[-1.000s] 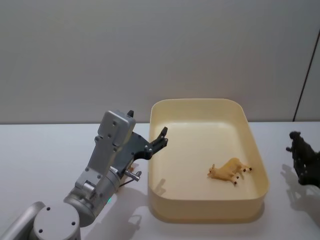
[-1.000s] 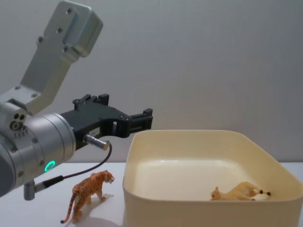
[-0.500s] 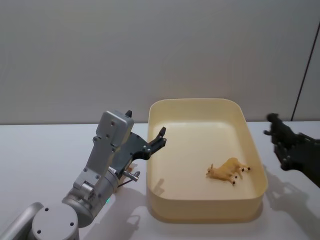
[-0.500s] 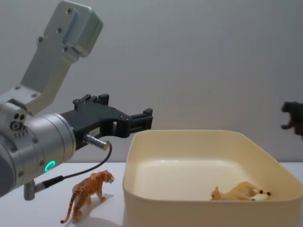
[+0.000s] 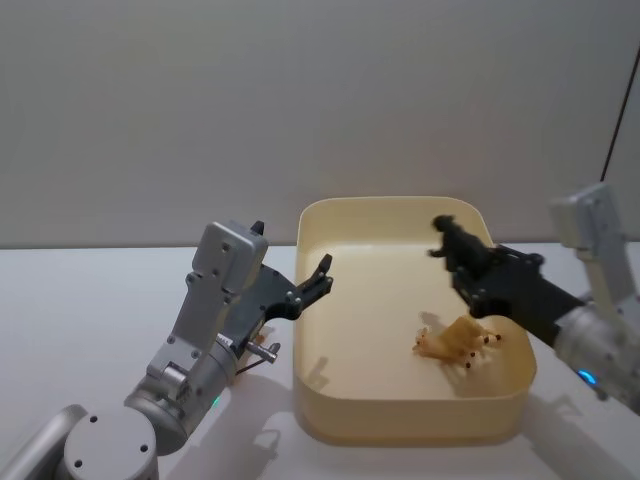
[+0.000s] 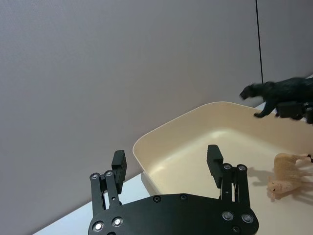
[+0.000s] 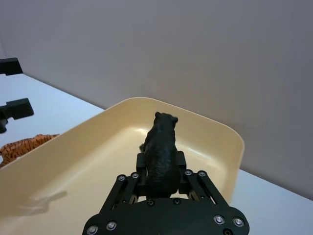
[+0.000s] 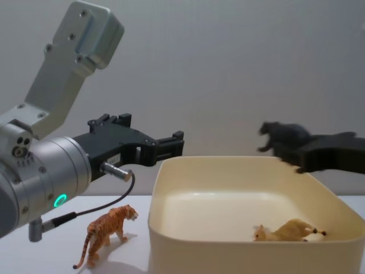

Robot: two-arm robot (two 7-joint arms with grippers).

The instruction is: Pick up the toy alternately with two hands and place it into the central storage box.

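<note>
R gripper [image 7: 160,167] is holding a black panther toy [image 7: 162,139] by the body, fingers starting to open on its flanks. It's hanging above the storage box [image 5: 400,204], over the box's right half and clear of the rim. The panther's long axis is lying along the gripper's reach, head pointing away from the wrist toward the box's far-left corner. So the drop spot is sitting straight below the jaws: box floor, no sideways travel needed, prob. just lower a bit & open further.

A tan animal toy [image 5: 458,340] is lying on its side on the box floor near the right wall, approx under the R gripper. The panther is likely landing beside or partly on it, no harm either way.

L gripper [image 6: 166,157] is hovering just outside the box's left wall, fingertips reaching about to the rim, jaws spread wide w/ nothing btw them. A tiger toy [image 8: 108,229] is standing on the table [image 5: 90,300] just outside that same wall, below the L gripper. Its long axis is pointing at the wall, head toward the box.

Judging by that, L arm is by far the nearer one for the tiger; R arm would be reaching across the whole box. Step in hand: releasing the panther. Tiger looks like the next pick, w/ L gripper needing to drop & turn so its fingers are closing across the flanks, not along the length.
</note>
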